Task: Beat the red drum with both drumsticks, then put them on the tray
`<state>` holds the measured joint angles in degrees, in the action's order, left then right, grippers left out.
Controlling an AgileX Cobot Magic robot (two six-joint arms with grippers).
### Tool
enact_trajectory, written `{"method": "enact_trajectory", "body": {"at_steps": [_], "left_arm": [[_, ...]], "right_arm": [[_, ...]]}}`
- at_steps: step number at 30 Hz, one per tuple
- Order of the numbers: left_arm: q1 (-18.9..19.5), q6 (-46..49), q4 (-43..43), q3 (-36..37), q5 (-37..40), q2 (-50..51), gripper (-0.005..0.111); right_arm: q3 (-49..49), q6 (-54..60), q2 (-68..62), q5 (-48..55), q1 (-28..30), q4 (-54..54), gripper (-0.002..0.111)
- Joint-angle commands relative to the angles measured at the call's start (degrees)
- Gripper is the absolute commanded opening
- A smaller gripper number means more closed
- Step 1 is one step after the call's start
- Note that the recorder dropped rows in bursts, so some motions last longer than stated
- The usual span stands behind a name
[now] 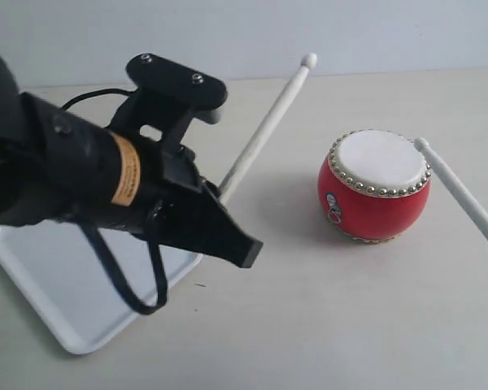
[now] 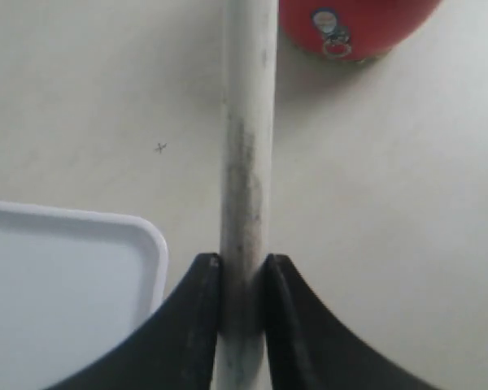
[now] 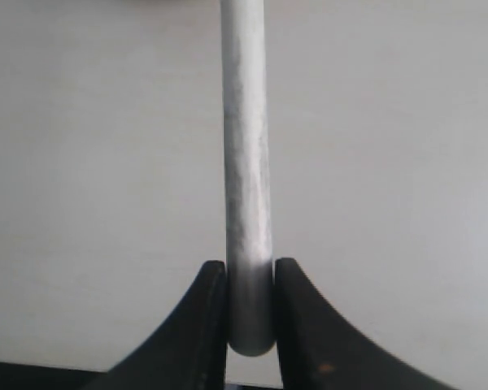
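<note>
Beating stage, likely: left claw (image 2: 242,268) clenched on raised left drumstick (image 1: 264,130), right claw (image 3: 250,272) clenched on right drumstick (image 1: 464,195) at rim of red drum (image 1: 374,195); neither yet on tray (image 1: 49,276).

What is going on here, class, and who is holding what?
A two-armed robot seems to be drumming. The left tool is shut on the left drumstick, which is raised with its tip away from the red drum. The right tool is shut on the right drumstick, whose tip sits at the edge of the drum's skin. Neither stick is on the white tray yet.
</note>
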<state>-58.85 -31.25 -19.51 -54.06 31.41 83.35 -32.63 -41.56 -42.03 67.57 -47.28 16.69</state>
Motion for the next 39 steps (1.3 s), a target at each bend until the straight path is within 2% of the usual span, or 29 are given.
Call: {"method": "enact_trajectory", "body": {"at_steps": [1, 4, 7, 11, 17, 24, 39], "left_arm": [[0.4, 8.3, 7.4, -8.8, 2.9, 6.7, 0.0], [0.3, 13.3, 12.2, -14.0, 5.2, 10.8, 0.0], [0.0, 14.3, 15.4, -15.9, 4.5, 12.9, 0.0], [0.0, 14.2, 15.9, -15.9, 3.4, 13.4, 0.0], [0.0, 14.2, 15.9, -14.6, 1.8, 13.4, 0.0], [0.1, 14.2, 15.3, -12.6, 1.7, 13.4, 0.0], [1.4, 14.9, 11.2, -12.6, 2.6, 13.4, 0.0]], "right_arm": [[-0.3, 0.5, 3.5, 2.4, 0.1, 3.7, 0.0], [-0.3, 1.8, 5.2, 2.4, 0.1, 6.1, 0.0], [-0.3, 2.8, 6.7, 2.4, 0.1, 8.7, 0.0], [-0.3, 3.0, 6.1, 2.4, 0.1, 7.5, 0.0], [-0.3, 4.3, -1.6, -4.1, 0.1, 1.4, 0.0], [-0.3, 3.6, -5.7, -10.0, 0.1, -0.1, 0.0], [0.8, 1.9, -12.0, -6.6, 0.1, 1.4, 0.0]]}}
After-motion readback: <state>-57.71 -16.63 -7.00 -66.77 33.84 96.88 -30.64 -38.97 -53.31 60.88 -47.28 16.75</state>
